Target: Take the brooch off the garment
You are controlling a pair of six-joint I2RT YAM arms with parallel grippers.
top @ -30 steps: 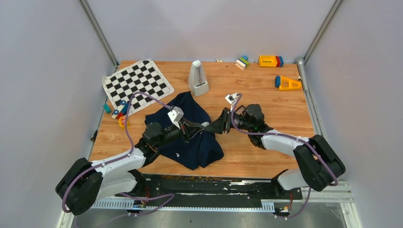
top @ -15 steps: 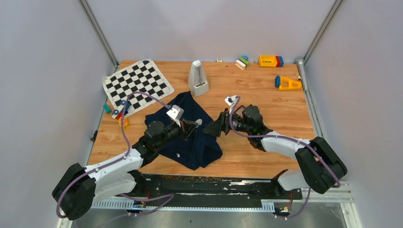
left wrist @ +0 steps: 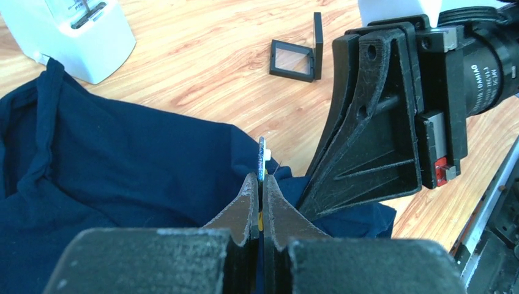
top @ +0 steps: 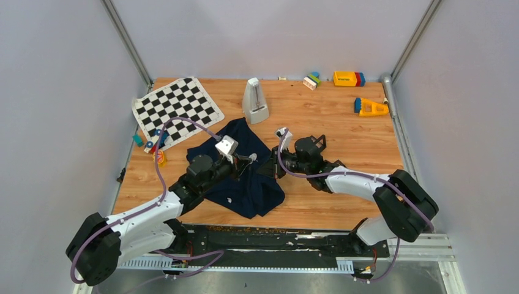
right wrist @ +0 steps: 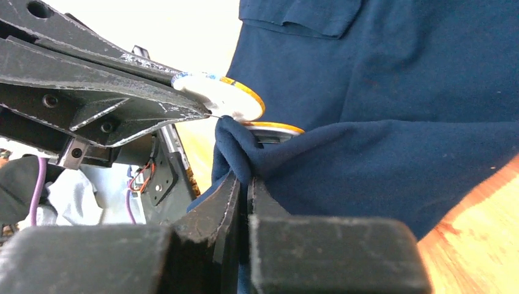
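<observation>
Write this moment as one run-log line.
left tool: shut on brooch | right tool: shut on garment fold | brooch: beside fold, release unclear

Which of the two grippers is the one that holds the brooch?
The left gripper: it is shut on the edge of the brooch. The right gripper pinches only a fold of the garment beside it.

Two hands are counted: the left hand [left wrist: 260, 184] and the right hand [right wrist: 242, 179]. One shirt [top: 245, 187], one brooch [right wrist: 220, 98], one checkered mat [top: 177, 109], one metronome [top: 255, 101], one hinged black frame [left wrist: 294, 60] and three bright toys [top: 349, 78] are seen.
</observation>
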